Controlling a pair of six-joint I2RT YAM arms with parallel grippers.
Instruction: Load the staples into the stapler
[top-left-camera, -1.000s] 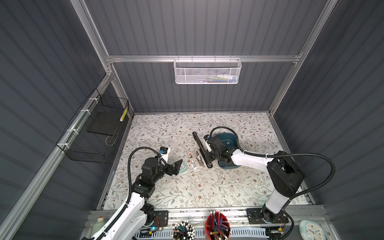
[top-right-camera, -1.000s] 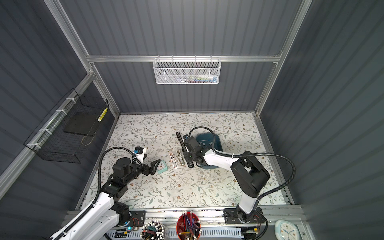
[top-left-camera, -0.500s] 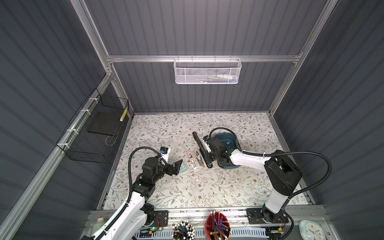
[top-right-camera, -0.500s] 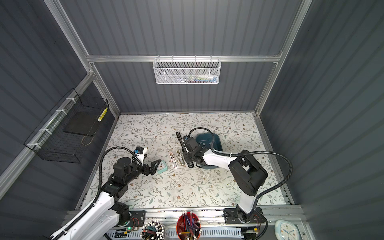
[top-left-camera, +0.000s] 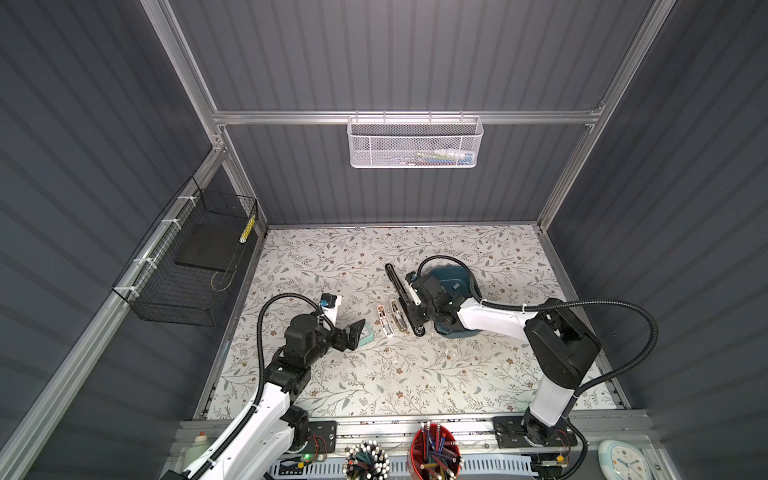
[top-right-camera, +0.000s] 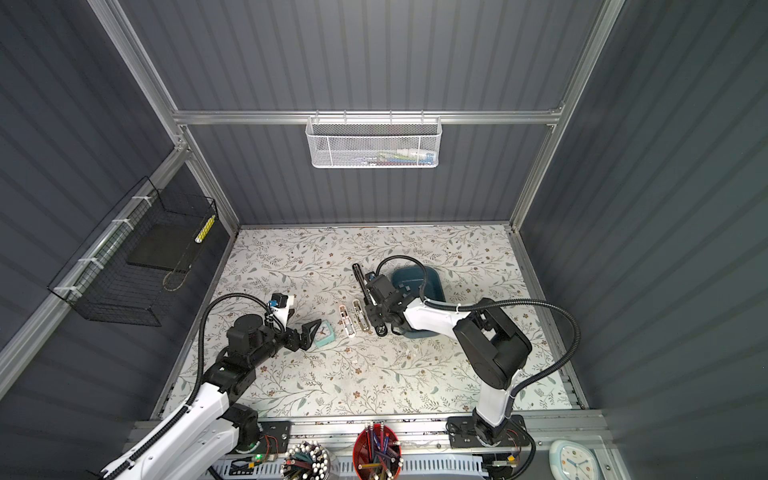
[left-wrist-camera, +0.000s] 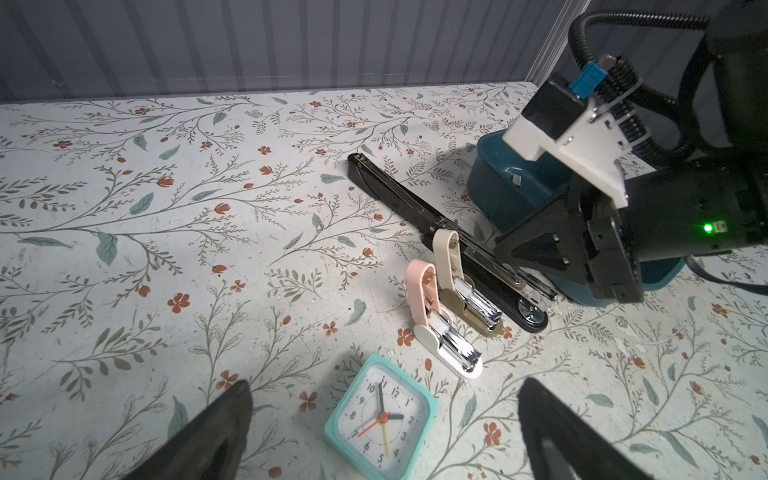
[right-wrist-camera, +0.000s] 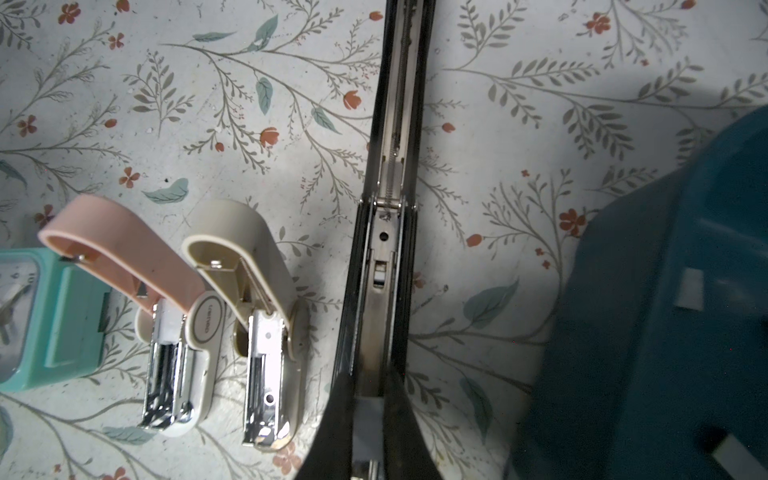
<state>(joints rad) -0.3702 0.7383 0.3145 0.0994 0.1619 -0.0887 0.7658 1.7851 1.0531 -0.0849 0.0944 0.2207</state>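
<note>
My right fingers are pinched almost closed on a pale staple strip, low over the open channel of the black stapler. The stapler lies on the bench beside the teal bin, where more staples lie. My left fingers gape wide and empty near the clock.

Table cover looks matt and a bit scuffed. Black stapler is glossy, with a brushed steel channel; the staples look dull pale grey. At its 9 o'clock, pink stapler and beige stapler: matt plastic, mirror-chrome magazines. Teal bin at 3 o'clock: shiny smooth plastic.
</note>
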